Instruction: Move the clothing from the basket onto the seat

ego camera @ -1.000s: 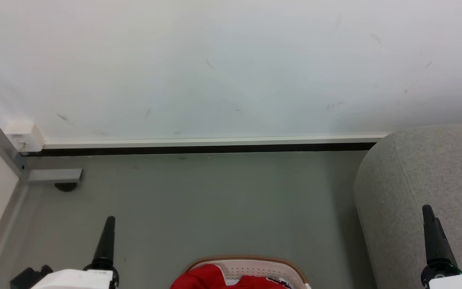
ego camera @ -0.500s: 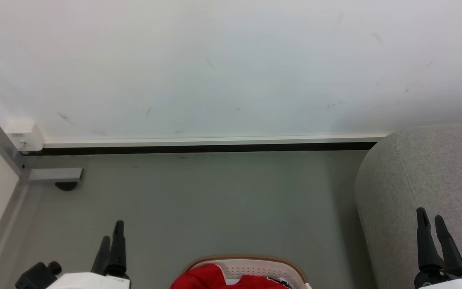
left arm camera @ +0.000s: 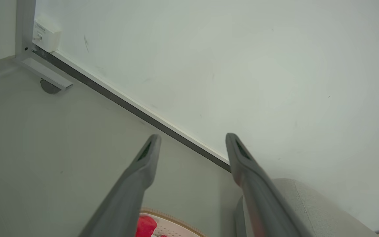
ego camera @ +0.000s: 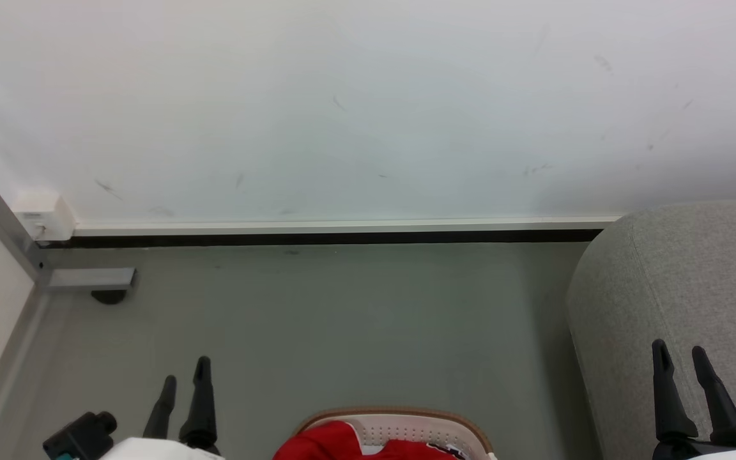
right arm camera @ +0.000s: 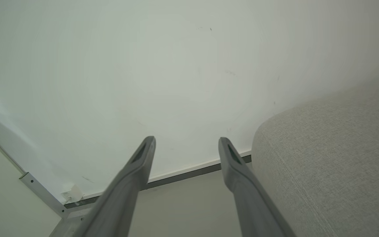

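Clothing, bright red with a little white showing, lies heaped in the basket at the bottom middle of the head view, on the floor just left of the grey seat. In the left wrist view a red fold sits inside the braided rim. Neither it nor the basket has moved over the last second. What has changed is the arms. A second ago each tool showed a single dark finger, edge-on. Now the wrists have turned, so both fingers of each are seen side by side. The left tool has also drifted a little towards the basket and lower in the head view. The right tool sits in front of the seat's near flank. Both stand fully open and hold nothing, as the wrist views confirm for the left and the right. I judge this to be a squaring-up before the reach. The pick has not begun, and either arm must drop well below where it is to get at the fabric. As for writing, nothing can be read. The small white box at the foot of the wall carries a mark too small to make out, and the dark print at the garment's lower edge is cut off.
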